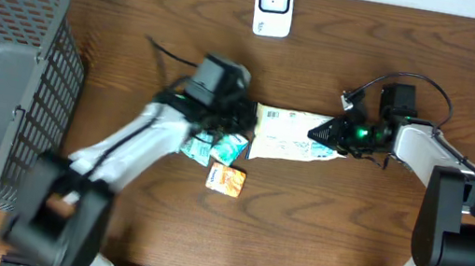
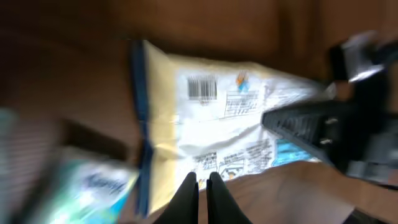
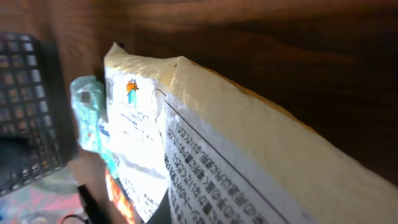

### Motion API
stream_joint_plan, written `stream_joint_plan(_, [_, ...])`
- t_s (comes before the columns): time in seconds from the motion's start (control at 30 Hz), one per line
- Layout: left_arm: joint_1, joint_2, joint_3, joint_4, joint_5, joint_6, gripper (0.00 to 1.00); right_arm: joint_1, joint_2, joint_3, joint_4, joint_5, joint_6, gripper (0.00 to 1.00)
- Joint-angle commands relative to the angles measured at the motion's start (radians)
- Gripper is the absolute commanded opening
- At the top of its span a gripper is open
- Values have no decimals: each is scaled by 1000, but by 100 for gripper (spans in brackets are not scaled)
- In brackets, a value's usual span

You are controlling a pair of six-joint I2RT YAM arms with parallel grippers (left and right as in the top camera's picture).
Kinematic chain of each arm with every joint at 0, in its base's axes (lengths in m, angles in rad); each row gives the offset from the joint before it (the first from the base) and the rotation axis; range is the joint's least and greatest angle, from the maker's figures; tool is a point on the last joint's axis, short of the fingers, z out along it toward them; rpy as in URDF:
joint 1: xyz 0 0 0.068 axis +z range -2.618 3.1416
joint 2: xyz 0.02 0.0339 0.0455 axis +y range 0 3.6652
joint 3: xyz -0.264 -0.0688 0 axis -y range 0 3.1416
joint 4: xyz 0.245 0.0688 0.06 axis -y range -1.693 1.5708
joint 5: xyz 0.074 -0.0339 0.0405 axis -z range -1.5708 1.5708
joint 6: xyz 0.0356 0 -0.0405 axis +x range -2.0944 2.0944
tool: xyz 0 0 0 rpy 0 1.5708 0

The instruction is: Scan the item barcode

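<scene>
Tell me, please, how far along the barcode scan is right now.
Done: the right gripper is shut on the right end of the cream snack bag.
In hand: the bag looks to be lying on the table with its barcode facing up. The left gripper is shut and empty near the bag's edge.
Left: carrying the bag to the white scanner and showing it the barcode.

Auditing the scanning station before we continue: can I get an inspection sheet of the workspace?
Surface: brown wooden table.
Job's things: cream pouch, barcode facing up; white device, likely the scanner, at far edge.
Clutter: teal packets, orange packet, grey basket.
Grippers: right gripper shut on pouch; left gripper fingers together, above pouch edge.
Cables: black cable beside left arm; looped cable on right arm.
Surroundings: white surface beyond the table's far edge, metal rail along the near edge.
</scene>
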Motion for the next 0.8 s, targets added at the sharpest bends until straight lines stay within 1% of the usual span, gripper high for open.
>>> stream_joint_plan(0.0, [106,-148,-3,-74,-61,79,7,-32,-69,-6,-7,-143,-98,1])
stream_joint_plan(0.13, [241,-245,-3,-160,-65,134,7,-35,-175,-5,-11,-184,-158,1])
stream_joint_plan(0.3, [368,-270,-3,-229,-64,148,8,-35,-354,-1,20,-177,-176,1])
stream_joint_plan(0.43, [416,-265,-3,-272,-64,156,7,-35,-500,0,90,-143,-167,1])
stream_joint_plan(0.57, [435,-265,-3,-281,-64,195,9,-35,-617,0,109,-1,-145,1])
stream_joint_plan(0.63, [435,-265,-3,-286,-64,217,16,-34,-652,0,101,47,-145,1])
stream_joint_plan(0.67, [435,-265,-3,-293,-64,229,27,-31,-666,0,97,64,-144,1])
stream_joint_plan(0.7, [435,-265,-3,-296,-64,236,29,-28,-668,0,95,73,-144,1])
stream_joint_plan(0.73, [435,-265,-3,-300,-64,246,35,-24,-668,0,94,84,-140,1])
stream_joint_plan(0.77, [435,-265,-3,-307,-64,253,45,-18,-668,0,94,103,-128,1])
